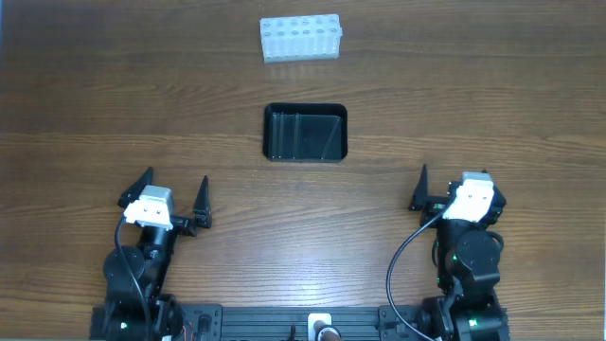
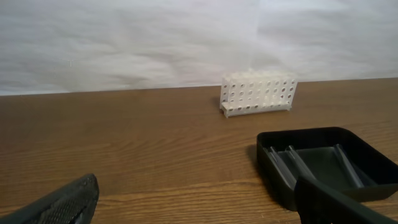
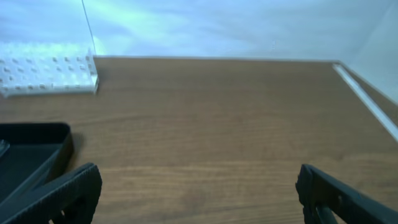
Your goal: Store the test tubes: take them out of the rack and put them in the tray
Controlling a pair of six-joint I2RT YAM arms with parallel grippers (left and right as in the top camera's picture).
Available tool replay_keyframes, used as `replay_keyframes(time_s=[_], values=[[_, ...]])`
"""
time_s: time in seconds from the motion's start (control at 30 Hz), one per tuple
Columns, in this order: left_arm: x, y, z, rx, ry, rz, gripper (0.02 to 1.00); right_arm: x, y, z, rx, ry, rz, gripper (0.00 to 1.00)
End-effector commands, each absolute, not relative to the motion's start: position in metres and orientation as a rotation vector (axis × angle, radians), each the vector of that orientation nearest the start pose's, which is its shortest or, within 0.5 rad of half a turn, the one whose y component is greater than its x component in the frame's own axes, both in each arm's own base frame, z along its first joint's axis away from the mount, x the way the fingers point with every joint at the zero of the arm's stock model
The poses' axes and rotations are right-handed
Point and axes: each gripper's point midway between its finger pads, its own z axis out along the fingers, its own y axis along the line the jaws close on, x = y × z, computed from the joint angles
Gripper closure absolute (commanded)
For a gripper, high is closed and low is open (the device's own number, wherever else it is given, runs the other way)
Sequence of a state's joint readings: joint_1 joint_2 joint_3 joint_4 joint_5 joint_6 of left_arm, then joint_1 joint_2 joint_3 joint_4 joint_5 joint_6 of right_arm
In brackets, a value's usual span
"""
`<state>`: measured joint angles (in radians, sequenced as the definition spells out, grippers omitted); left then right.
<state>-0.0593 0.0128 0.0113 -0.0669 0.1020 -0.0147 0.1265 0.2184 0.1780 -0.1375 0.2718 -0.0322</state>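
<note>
A white test tube rack stands at the far middle of the wooden table; I cannot tell whether any tubes are in its holes. Nearer to the arms sits the black tray, with thin clear tube-like shapes lying inside. The left wrist view shows the rack and, closer, the tray. My left gripper rests open near the left base, well short of the tray. My right gripper is open at the right, also apart from the tray. Both hold nothing.
Bare wooden tabletop lies between the grippers and the tray. A white wall backs the table's far edge. In the right wrist view, the rack and a corner of the tray sit off to one side.
</note>
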Motion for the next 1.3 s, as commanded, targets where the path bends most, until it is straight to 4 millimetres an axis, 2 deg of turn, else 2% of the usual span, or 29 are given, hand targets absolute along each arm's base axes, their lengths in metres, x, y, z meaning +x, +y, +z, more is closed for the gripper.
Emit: replay_keyframes(time_s=[0.03, 0.2, 0.43, 0.6, 0.83, 0.9, 1.3], values=[[0.244, -0.033, 0.158, 0.132, 1.635, -0.135, 0.018, 0.249, -0.012, 0.163, 0.014, 1.711, -0.156, 0.009], [0.244, -0.033, 0.158, 0.132, 1.635, -0.135, 0.018, 0.248, -0.016, 0.144, 0.028, 1.703, -0.167, 0.007], [0.244, -0.033, 0.158, 0.132, 1.635, -0.135, 0.018, 0.245, -0.019, 0.161, 0.049, 1.63, -0.17, 0.009], [0.244, -0.033, 0.158, 0.132, 1.635, -0.135, 0.02, 0.244, -0.023, 0.162, 0.062, 1.625, -0.18, 0.007], [0.244, -0.033, 0.158, 0.132, 1.635, -0.135, 0.018, 0.239, -0.055, 0.162, 0.171, 1.622, -0.284, 0.007], [0.244, -0.033, 0.158, 0.132, 1.635, -0.135, 0.018, 0.238, -0.06, 0.162, 0.185, 1.621, -0.297, 0.007], [0.244, -0.033, 0.158, 0.132, 1.635, -0.135, 0.018, 0.238, -0.06, 0.162, 0.187, 1.621, -0.299, 0.009]])
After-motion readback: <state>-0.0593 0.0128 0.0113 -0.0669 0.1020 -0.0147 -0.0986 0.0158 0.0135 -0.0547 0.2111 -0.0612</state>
